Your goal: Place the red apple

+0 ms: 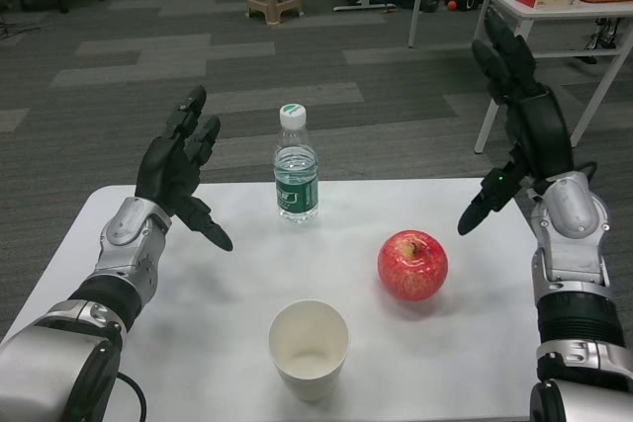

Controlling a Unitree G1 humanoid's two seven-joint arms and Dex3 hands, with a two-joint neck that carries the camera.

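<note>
Table [198, 363] front edge and near corners cut off by frame bottom — bottle [296, 167] label text too small to read; second table [554, 2] at top right cropped, clutter on it blurred.

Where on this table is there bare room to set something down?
Bare patches: between the left hand and the paper cup; the table's front right, below the red apple. Crowded: the middle, among water bottle, cup and apple. The right hand hovers open.

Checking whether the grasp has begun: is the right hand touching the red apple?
Apart. The head view shows bare white table between the red apple and the raised right hand, whose fingers are spread.
</note>
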